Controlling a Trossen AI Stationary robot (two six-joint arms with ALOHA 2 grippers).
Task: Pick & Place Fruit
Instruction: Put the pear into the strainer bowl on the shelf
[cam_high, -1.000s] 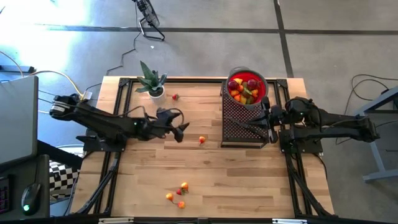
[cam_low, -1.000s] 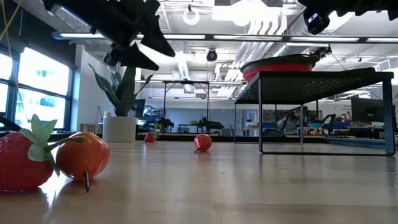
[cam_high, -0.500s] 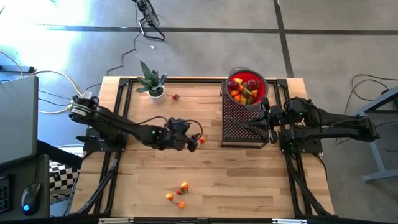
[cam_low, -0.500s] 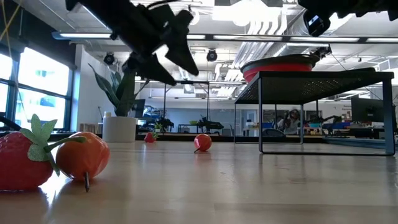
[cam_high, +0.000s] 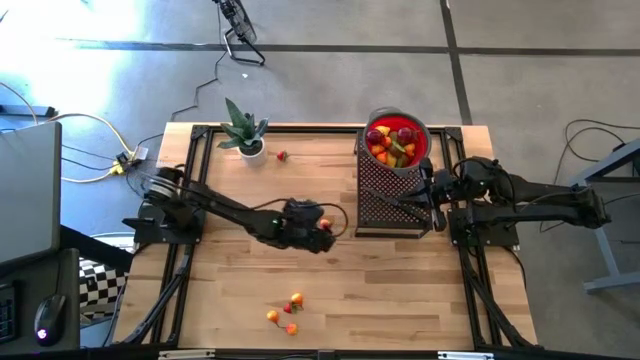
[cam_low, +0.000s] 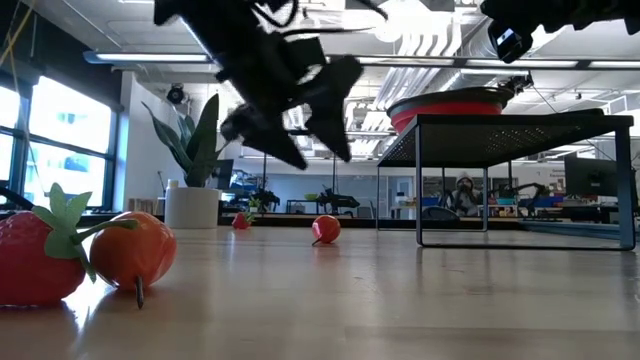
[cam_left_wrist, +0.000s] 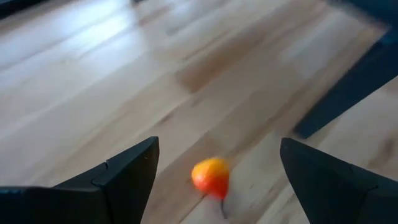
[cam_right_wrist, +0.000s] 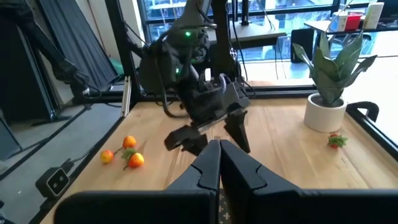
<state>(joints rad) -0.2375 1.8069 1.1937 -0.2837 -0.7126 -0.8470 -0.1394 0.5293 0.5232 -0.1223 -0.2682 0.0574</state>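
A small orange-red fruit (cam_left_wrist: 211, 176) lies on the wooden table near its middle (cam_low: 325, 229). My left gripper (cam_left_wrist: 219, 148) hangs open a little above it, slanting down, one finger on each side and clear of it (cam_low: 320, 157); from overhead (cam_high: 333, 226) the gripper leaves most of the fruit in view. A red bowl (cam_high: 424, 135) holding several fruits stands on a black mesh stand (cam_high: 385, 200) at the far right. My right gripper (cam_right_wrist: 219, 163) waits shut above that stand (cam_high: 430, 190).
A potted green plant (cam_high: 243, 132) stands at the far left with a small strawberry (cam_high: 283, 155) beside it. A cluster of fruits (cam_high: 288, 312) lies near the front edge; in the low view a strawberry (cam_low: 35, 255) and an orange fruit (cam_low: 135, 250) show close up.
My left gripper has travelled toward the table's right edge, over to the orange-red fruit, sinking and tipping further downward on the way. It has stayed open. The fruit has not moved.
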